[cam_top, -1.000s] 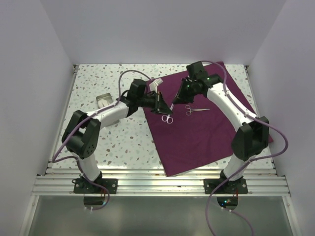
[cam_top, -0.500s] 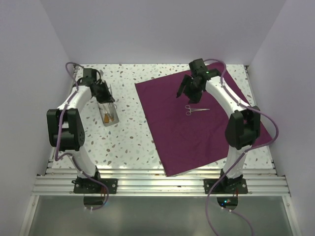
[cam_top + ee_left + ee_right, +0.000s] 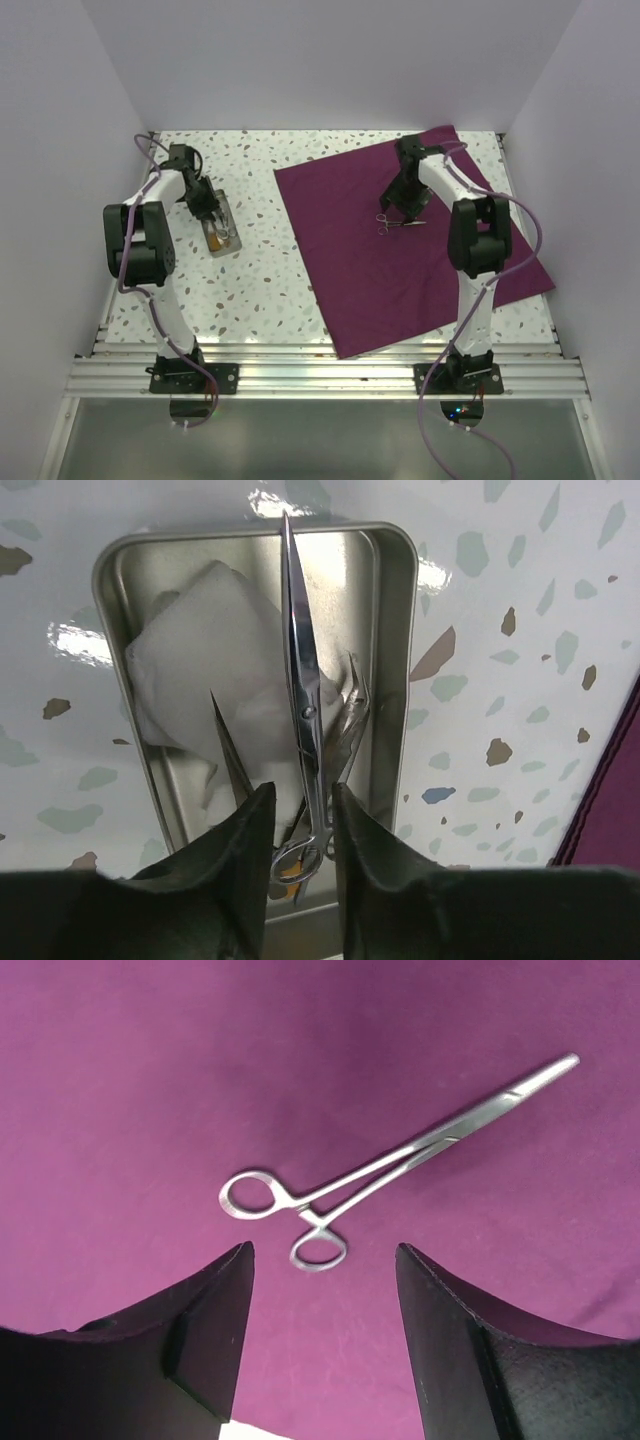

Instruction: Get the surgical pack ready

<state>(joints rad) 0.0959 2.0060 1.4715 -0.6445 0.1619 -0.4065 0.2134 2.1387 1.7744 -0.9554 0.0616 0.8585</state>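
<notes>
The left tool hangs over the steel tray, its fingers slightly open and parting around the ring handles of the scissors. The blades run the length of the tray, the tip reaching its far rim. A white pad lies under them (another slim instrument shows just beside). The tray sits on the speckled worktop, left of the purple cloth and apart from it. The cloth is spread flat. Above it the right tool holds nothing, its fingers wide apart over the forceps, which lie on the fabric with their rings toward the tool.
</notes>
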